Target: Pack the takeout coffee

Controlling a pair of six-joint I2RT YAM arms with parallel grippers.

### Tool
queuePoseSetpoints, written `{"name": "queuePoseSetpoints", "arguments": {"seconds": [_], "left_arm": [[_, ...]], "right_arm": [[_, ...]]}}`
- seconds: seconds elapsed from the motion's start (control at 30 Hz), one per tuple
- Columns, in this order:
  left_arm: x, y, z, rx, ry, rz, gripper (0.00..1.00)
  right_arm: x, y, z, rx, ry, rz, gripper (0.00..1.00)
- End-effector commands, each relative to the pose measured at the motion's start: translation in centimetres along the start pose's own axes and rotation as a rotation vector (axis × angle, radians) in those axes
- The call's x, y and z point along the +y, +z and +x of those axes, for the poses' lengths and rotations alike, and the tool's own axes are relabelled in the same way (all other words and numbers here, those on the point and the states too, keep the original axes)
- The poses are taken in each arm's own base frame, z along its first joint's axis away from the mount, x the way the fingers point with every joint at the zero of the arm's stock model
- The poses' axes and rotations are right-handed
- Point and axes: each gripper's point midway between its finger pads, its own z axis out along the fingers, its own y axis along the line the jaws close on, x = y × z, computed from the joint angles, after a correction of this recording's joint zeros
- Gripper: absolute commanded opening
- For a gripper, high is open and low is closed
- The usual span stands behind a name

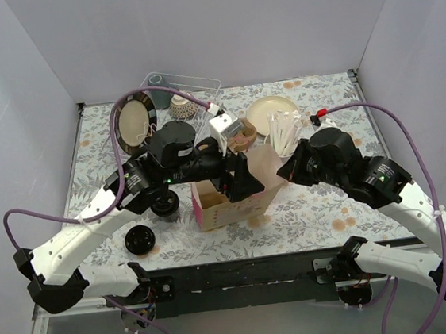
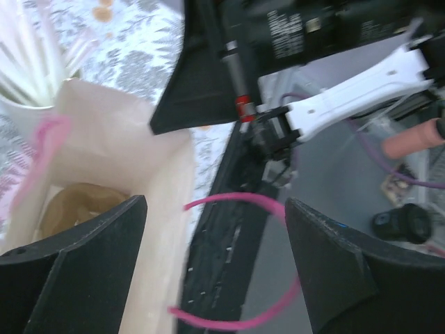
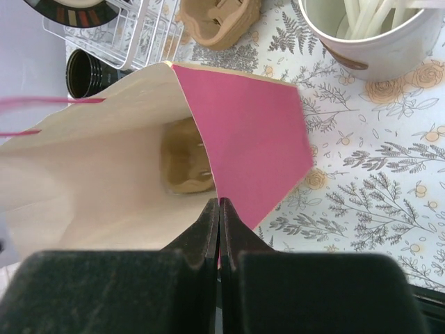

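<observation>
At the pink paper bag's (image 1: 226, 206) 9 o'clock, a small takeout cup with a round black plastic lid (image 1: 165, 204) stands upright on the floral tabletop (image 1: 315, 209), long axis vertical, lid up, partly under our left arm. Our left fingers (image 1: 241, 183) hang spread and empty over the bag's mouth. At 3 o'clock our right fingers (image 3: 220, 219) pinch its wall.

Pink bag (image 1: 221, 208) mid-table; dark cup (image 1: 166, 206) just left; black lid (image 1: 139, 240) near front edge.

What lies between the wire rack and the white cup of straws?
A brown pulp cup carrier lies there, clearest in the right wrist view.
</observation>
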Motion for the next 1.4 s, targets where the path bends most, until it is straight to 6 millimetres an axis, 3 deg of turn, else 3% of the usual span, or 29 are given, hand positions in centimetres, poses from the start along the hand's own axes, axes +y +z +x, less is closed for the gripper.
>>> {"name": "queuePoseSetpoints", "arguments": {"seconds": [0.0,0.17,0.23,0.27,0.3,0.37,0.4,0.5,0.57,0.6,0.7,0.8,0.97,1.1,1.37], "left_arm": [[-4.1,-1.6,-1.6,-0.058,-0.089,0.176,0.81],[-4.6,-2.0,-1.8,-0.062,-0.146,0.191,0.81],[-3.8,-1.8,-2.0,-0.059,-0.163,0.135,0.81],[-3.6,-2.4,-3.3,-0.089,-0.166,0.098,0.81],[-1.3,-2.4,-2.8,-0.076,-0.205,-0.043,0.81],[1.0,-3.4,-4.1,-0.104,-0.25,-0.211,0.82],[3.4,-4.5,-3.2,-0.087,-0.277,-0.367,0.81],[5.3,-6.9,-2.8,-0.128,-0.377,-0.523,0.81],[6.5,-7.9,-0.9,-0.101,-0.444,-0.622,0.81],[6.6,-7.8,-0.1,-0.077,-0.473,-0.634,0.81],[6.6,-6.4,3.2,0.033,-0.519,-0.627,0.78],[6.1,-5.0,4.6,0.063,-0.553,-0.576,0.77],[6.4,-2.7,5.3,0.058,-0.537,-0.523,0.74],[7.8,-1.5,5.5,0.095,-0.482,-0.58,0.7],[10.3,-1.3,5.6,0.145,-0.364,-0.693,0.61]], "right_arm": [[0.0,-1.4,-0.4,0.007,0.062,0.028,0.01],[-1.1,-1.8,-0.2,0.005,0.065,0.074,0.01],[-1.3,-2.1,-0.2,0.006,0.053,0.08,0.01],[-1.5,-2.3,-0.2,0.005,0.054,0.086,0.01],[-1.6,-2.6,-0.3,0.0,0.056,0.087,0.01],[-2.3,-2.8,0.0,-0.001,0.052,0.108,0.01],[-2.4,-3.1,0.1,-0.008,0.056,0.089,0.01],[-2.2,-3.3,0.3,-0.028,0.087,0.048,0.01],[-2.1,-3.5,0.0,-0.033,0.082,0.05,0.04],[-2.3,-3.3,0.4,-0.017,0.069,0.057,0.15],[-2.7,-2.8,1.8,0.038,0.053,0.051,0.3],[-2.6,-3.2,1.0,0.0,0.05,0.051,0.37],[-3.0,-3.6,-0.2,-0.018,-0.025,0.104,0.38],[-3.1,-3.7,-1.8,-0.06,-0.077,0.155,0.38],[-2.6,-2.0,-4.3,-0.093,-0.196,0.24,0.41]]}}
